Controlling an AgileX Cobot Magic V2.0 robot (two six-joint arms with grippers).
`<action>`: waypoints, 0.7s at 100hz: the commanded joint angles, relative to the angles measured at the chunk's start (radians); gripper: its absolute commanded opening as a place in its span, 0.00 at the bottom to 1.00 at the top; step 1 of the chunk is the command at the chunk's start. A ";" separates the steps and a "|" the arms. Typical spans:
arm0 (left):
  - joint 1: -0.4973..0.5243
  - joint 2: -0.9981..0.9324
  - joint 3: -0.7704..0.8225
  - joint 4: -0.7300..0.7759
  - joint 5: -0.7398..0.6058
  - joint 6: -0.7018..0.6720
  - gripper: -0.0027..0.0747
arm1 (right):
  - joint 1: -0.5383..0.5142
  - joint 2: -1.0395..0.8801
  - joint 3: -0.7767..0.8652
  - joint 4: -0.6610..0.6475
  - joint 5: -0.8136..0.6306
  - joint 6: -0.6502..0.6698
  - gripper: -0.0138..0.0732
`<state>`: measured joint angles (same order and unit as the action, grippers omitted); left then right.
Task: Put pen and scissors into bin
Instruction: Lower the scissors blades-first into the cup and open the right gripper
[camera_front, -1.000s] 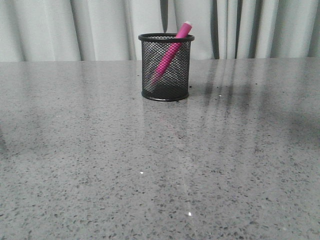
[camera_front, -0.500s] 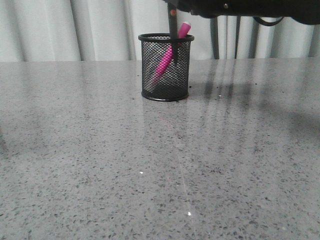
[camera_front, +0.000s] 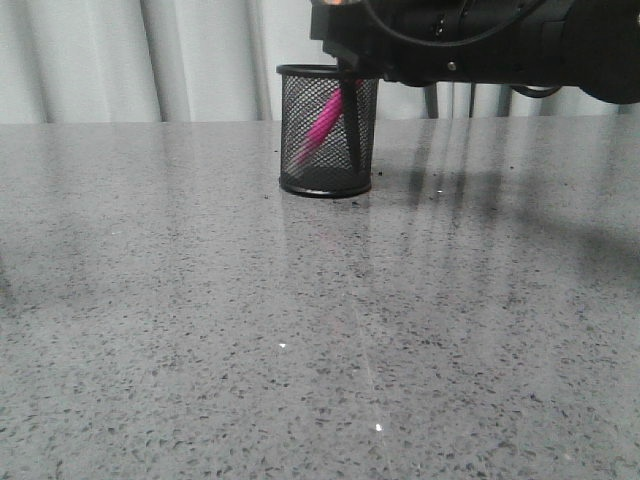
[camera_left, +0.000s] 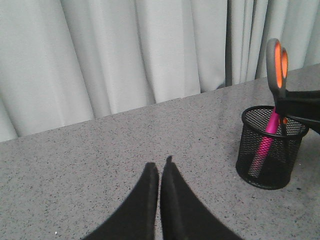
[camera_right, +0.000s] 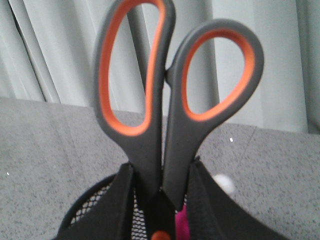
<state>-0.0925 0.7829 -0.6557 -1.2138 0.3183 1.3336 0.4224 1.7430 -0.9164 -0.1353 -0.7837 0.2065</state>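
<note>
While the right gripper (camera_right: 160, 200) pinches the grey-orange scissors (camera_right: 165, 100) blades-down inside the black wire-mesh bin (camera_front: 328, 130) beside the pink pen (camera_front: 322, 125), its fingers should next spread.

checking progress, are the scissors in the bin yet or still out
Partly in: the scissors stand blades-down inside the bin beside the pen, handles above the rim, gripped by the right gripper.

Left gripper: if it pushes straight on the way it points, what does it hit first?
Probably nothing on the table: ahead of the shut left gripper lies bare tabletop, then the curtain. The bin sits off to one side, though depth is unclear.
</note>
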 joint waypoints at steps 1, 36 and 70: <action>0.002 -0.009 -0.028 -0.024 -0.023 -0.002 0.01 | -0.002 -0.040 -0.020 -0.001 -0.109 -0.004 0.07; 0.002 -0.009 -0.028 -0.024 -0.023 -0.002 0.01 | -0.001 -0.040 -0.020 -0.053 -0.112 -0.004 0.27; 0.002 -0.009 -0.028 -0.024 -0.023 -0.002 0.01 | 0.012 -0.040 -0.018 -0.060 -0.140 -0.004 0.49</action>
<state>-0.0925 0.7829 -0.6557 -1.2138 0.3183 1.3336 0.4331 1.7430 -0.9164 -0.1913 -0.8164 0.2065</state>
